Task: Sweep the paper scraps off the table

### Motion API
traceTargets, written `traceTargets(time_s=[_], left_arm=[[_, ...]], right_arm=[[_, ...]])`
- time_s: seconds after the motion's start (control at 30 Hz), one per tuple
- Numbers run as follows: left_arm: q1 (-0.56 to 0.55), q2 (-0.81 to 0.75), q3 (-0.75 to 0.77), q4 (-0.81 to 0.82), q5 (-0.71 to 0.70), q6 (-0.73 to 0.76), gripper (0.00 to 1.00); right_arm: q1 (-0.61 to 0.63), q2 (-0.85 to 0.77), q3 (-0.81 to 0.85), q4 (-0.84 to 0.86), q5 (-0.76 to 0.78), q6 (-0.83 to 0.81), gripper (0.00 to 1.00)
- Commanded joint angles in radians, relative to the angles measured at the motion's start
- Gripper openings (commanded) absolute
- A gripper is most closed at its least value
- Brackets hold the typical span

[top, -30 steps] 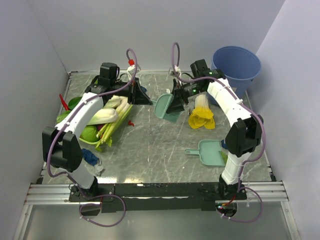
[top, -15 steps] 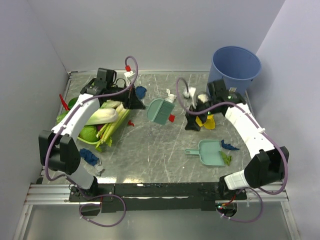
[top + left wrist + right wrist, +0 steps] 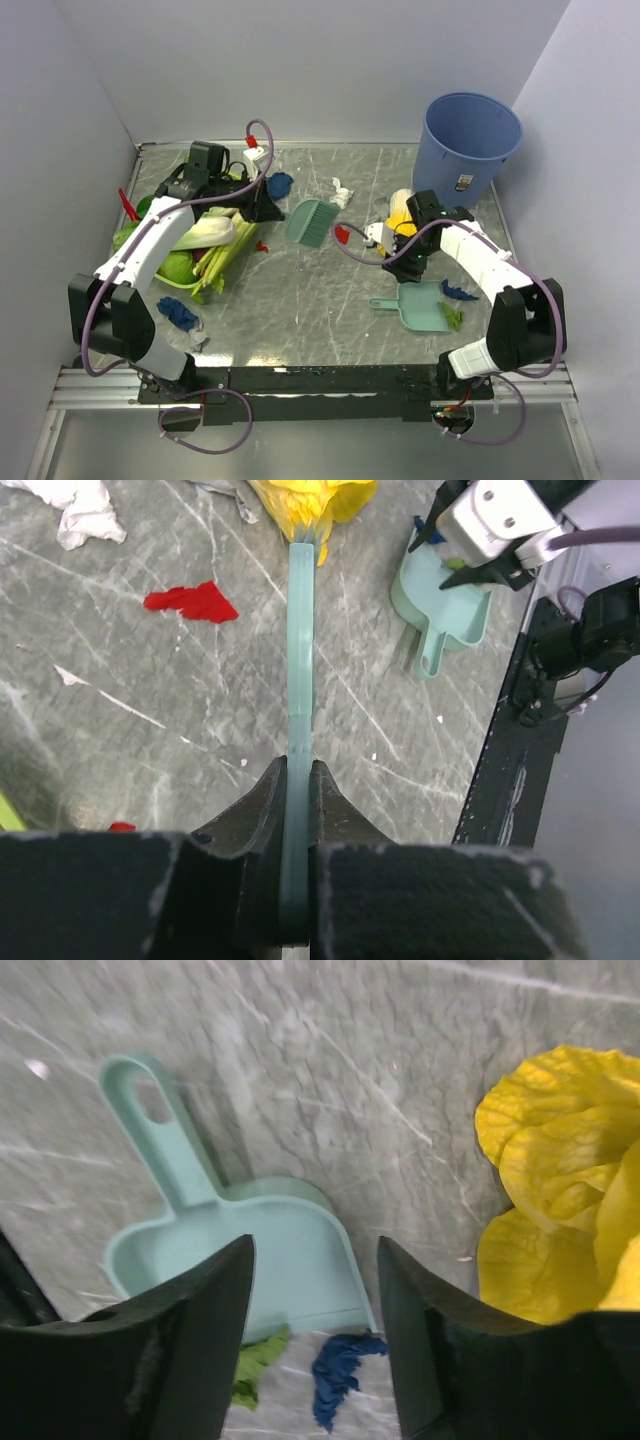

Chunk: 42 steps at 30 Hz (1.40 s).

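The left fingers (image 3: 255, 815) were clamped together on the handle of a flat teal plastic hand brush (image 3: 306, 222), which the left wrist camera saw edge-on as a thin strip running away from them. From above, the brush reached out over the middle of the grey-green marble-patterned table (image 3: 300, 310). Its bristle end was held in the air, well above the surface. A red paper scrap (image 3: 342, 235) sat just beside the brush on its right. A white wad (image 3: 342, 192) and a dark blue wad (image 3: 278, 183) lay near it, toward the back wall. A tiny red scrap (image 3: 262, 245) lay close to the leafy green vegetables (image 3: 190, 255) at the left, and a second blue wad (image 3: 180, 312) sat near the left arm's base.

The right fingers (image 3: 200, 1310) stood apart, holding nothing, above a pale teal plastic dustpan (image 3: 240, 1250) that lay flat on the table with its handle pointing toward the centre. A dark blue scrap (image 3: 340, 1365) and a green scrap (image 3: 255, 1360) lay just beside the pan's wide edge. A yellow-and-white frilly vegetable (image 3: 550, 1210) lay near the pan, between it and the round blue plastic bucket (image 3: 470, 135) in the far right corner.
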Motion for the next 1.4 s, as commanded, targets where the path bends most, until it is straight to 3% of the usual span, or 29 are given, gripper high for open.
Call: traceTargets(time_s=[0.0,0.27,0.53,0.87,0.93,1.07,1.23,1.37], left_arm=[[-0.002,-0.057,-0.012,-0.045,-0.022,0.050,0.01],[0.004,-0.087,-0.036,-0.115,-0.081,0.114,0.01],[0.031,-0.070,-0.004,-0.164,-0.116,0.147,0.01],[0.092,-0.095,0.017,-0.153,-0.122,0.131,0.01],[0.097,-0.084,0.025,-0.165,-0.122,0.139,0.01],[0.097,-0.055,0.056,-0.207,-0.102,0.147,0.01],[0.097,-0.055,0.047,-0.190,-0.091,0.130,0.01],[0.097,-0.038,0.068,-0.198,-0.102,0.131,0.01]], right_arm=[[-0.021,0.065,-0.008,0.022,0.066,-0.148,0.56],[-0.033,0.183,0.009,0.004,0.112,-0.298,0.53],[-0.016,0.294,0.084,-0.062,0.069,-0.365,0.40],[0.246,0.306,0.184,0.020,-0.051,-0.332,0.35],[0.315,0.288,0.169,0.039,-0.065,-0.328,0.37],[0.337,0.202,0.129,0.083,-0.094,-0.268,0.42],[0.214,0.134,0.159,0.096,-0.164,0.058,0.50],[0.174,0.145,0.176,0.087,-0.157,0.325,0.73]])
